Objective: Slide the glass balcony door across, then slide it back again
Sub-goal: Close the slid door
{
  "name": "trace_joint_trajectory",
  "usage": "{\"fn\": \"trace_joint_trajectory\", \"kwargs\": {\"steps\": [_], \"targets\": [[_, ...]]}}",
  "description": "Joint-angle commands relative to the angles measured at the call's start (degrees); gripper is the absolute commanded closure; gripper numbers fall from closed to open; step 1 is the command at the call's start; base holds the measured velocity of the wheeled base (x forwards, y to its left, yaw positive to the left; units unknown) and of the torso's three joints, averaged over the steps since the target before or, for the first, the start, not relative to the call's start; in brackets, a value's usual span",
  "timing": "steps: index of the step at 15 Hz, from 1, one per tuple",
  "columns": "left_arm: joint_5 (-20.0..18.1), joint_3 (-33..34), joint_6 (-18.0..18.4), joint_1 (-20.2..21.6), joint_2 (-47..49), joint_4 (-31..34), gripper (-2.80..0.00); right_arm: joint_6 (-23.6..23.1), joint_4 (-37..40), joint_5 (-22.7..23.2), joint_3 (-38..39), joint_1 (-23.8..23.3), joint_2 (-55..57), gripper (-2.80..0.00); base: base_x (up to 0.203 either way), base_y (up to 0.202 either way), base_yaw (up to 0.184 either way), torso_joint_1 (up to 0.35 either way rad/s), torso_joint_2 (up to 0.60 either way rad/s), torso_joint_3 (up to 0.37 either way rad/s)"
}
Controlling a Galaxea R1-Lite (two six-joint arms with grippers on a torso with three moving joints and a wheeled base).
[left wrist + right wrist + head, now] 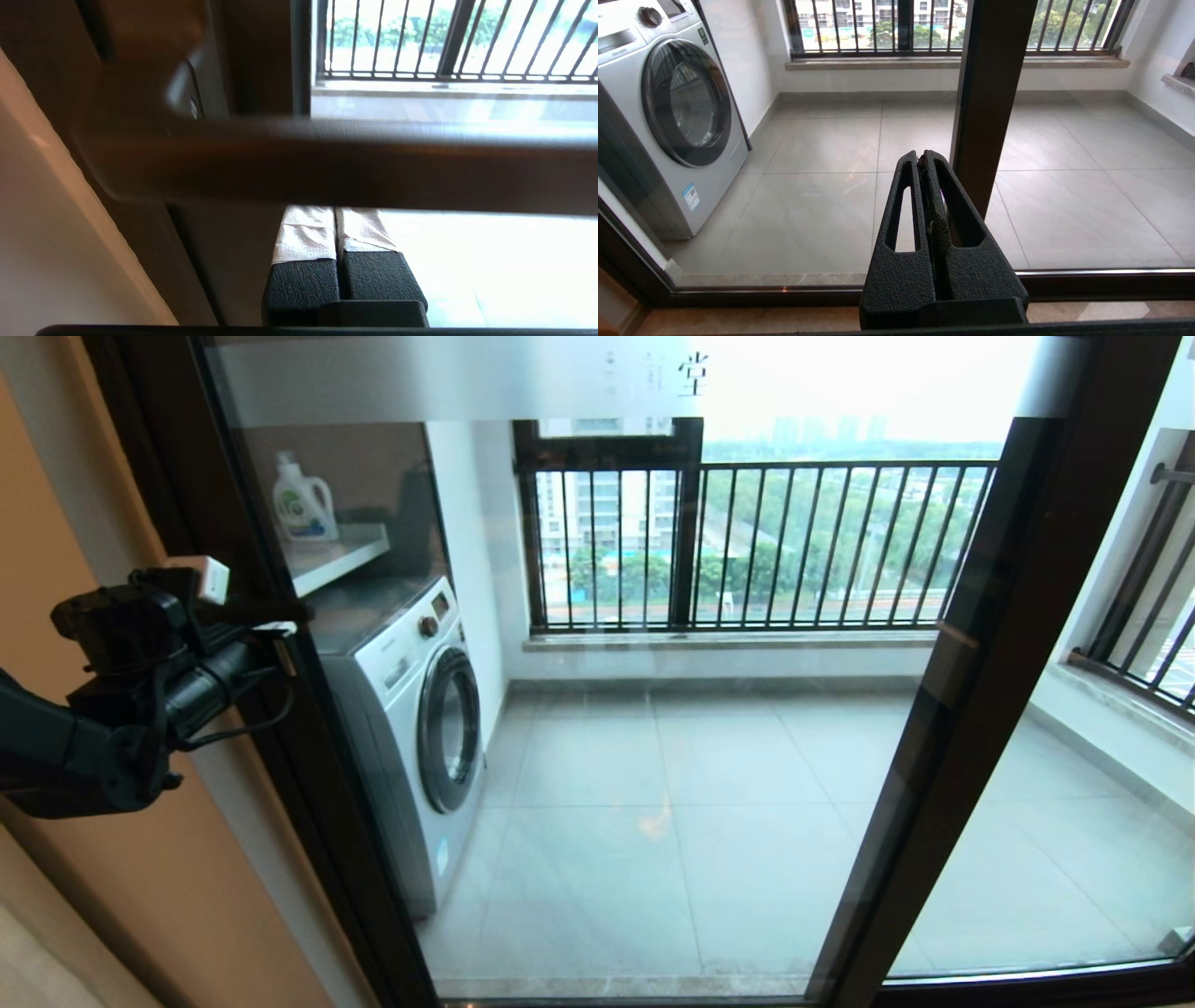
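The glass balcony door (709, 775) fills the head view, with its frosted top strip (467, 378) and dark brown frame. Its left stile (308, 775) stands close to the wall. My left gripper (280, 616) is at that stile at handle height. In the left wrist view the dark bar handle (373, 163) crosses in front of my left gripper (336, 219). Its white-taped fingers (306, 233) are shut together and tucked behind the bar, with their tips hidden by it. My right gripper (923, 161) is shut and empty, low down, facing the glass (822, 196) near a dark stile (990, 93).
Behind the glass stand a washing machine (420, 709), a shelf with a detergent bottle (303, 504) and the outer window with black railing bars (794, 541). A second glass panel (1074, 849) lies to the right. An orange wall (140, 915) is on my left.
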Motion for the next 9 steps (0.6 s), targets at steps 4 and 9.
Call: {"fn": "trace_joint_trajectory", "kwargs": {"steps": [4, 9], "targets": [[-2.4, 6.6, 0.3, 1.8, -1.1, -0.4, 0.00, 0.0, 0.0, 0.0, 0.7, 0.0, 0.0, 0.00, 0.000, 0.000, 0.000, 0.000, 0.00, 0.000], [-7.6, 7.0, 0.1, 7.3, -1.7, -0.4, 0.00, 0.0, 0.0, 0.0, 0.7, 0.0, 0.0, 0.00, 0.000, 0.000, 0.000, 0.000, 0.00, 0.000]]}}
